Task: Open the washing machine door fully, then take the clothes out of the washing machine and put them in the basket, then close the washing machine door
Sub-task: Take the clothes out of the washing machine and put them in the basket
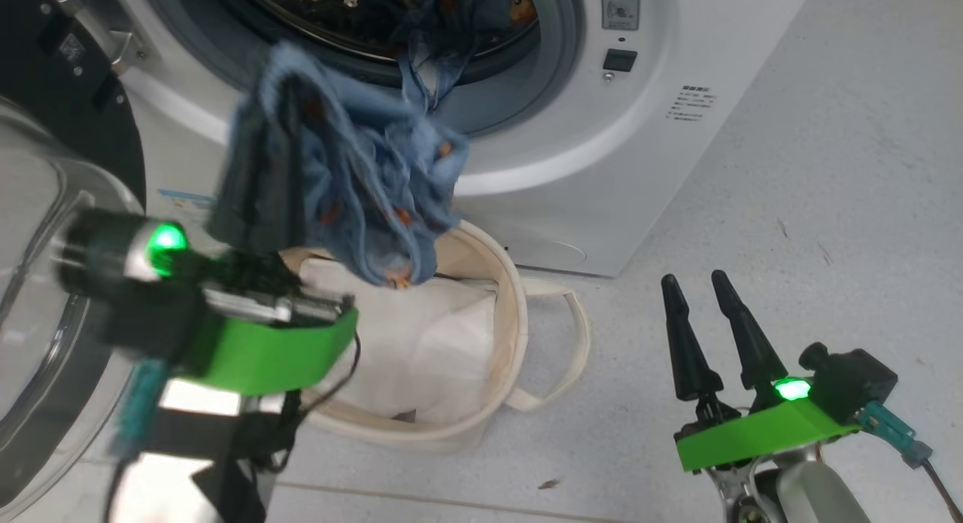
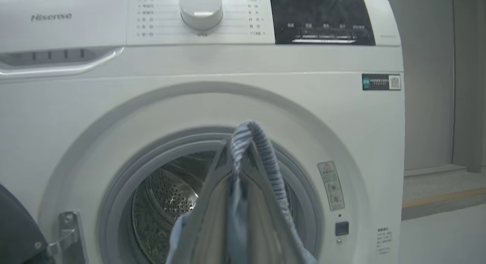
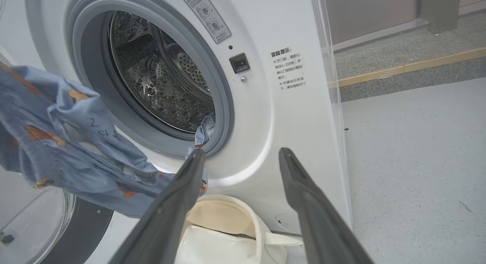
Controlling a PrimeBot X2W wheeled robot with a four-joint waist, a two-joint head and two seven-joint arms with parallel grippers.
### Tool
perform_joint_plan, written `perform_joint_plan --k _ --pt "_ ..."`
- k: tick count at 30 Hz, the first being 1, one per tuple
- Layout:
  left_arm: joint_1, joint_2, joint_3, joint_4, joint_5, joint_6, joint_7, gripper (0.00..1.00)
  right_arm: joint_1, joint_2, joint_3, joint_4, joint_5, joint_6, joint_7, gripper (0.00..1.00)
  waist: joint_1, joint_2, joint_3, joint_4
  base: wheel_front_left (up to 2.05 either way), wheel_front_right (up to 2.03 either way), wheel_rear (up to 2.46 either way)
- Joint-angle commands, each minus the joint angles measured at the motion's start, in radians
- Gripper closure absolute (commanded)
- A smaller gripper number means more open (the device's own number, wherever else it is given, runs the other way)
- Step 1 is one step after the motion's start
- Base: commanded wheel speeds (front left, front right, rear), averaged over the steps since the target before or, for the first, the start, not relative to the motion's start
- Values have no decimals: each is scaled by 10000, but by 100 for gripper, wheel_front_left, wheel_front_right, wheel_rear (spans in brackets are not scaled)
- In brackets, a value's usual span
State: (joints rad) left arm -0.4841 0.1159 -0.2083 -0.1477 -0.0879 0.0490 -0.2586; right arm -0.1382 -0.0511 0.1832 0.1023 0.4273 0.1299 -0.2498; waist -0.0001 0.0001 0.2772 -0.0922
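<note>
The washing machine (image 1: 594, 169) stands with its door (image 1: 45, 282) swung open at the left. My left gripper (image 1: 278, 124) is shut on a blue garment (image 1: 369, 184) with orange figures. The garment hangs above the cream basket (image 1: 519, 320), just in front of the drum. In the left wrist view the garment (image 2: 265, 161) drapes over the closed left gripper (image 2: 238, 146). More clothes (image 1: 451, 19) lie in the drum, one strip (image 3: 205, 129) hanging over the seal. My right gripper (image 1: 694, 278) is open and holds nothing, low at the right; in its own view the right gripper (image 3: 241, 152) points at the machine (image 3: 288, 123).
A plain white sheet (image 1: 429, 342) lies inside the basket (image 3: 228, 214). The open door (image 3: 87, 226) stands close to the left of the basket. Grey floor (image 1: 827, 207) spreads to the right of the machine, with a raised step and yellow strip (image 3: 398, 70) further back.
</note>
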Motion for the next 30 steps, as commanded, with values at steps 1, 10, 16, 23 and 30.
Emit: perform_joint_plan --k 1,10,16,23,30 --pt "266 171 232 264 153 -171 -32 100 -230 9 185 -343 79 8 -120 0 1 -1 47 -58 0 0 0" --pt "1528 307 608 4684 164 4 -32 100 -310 9 97 -407 235 8 -120 0 1 -1 390 -306 0 0 0" --pt "1024 305 549 6005 229 -355 -32 100 -502 9 102 -532 202 8 -120 0 1 -1 932 -344 0 0 0" --pt "227 309 316 6441 449 -712 -32 100 -680 9 251 -769 120 8 -120 0 1 -1 1709 -650 0 0 0" --pt "-766 614 219 6664 495 -1184 -32 100 -996 9 229 -1177 157 8 -120 0 1 -1 3074 -1088 0 0 0"
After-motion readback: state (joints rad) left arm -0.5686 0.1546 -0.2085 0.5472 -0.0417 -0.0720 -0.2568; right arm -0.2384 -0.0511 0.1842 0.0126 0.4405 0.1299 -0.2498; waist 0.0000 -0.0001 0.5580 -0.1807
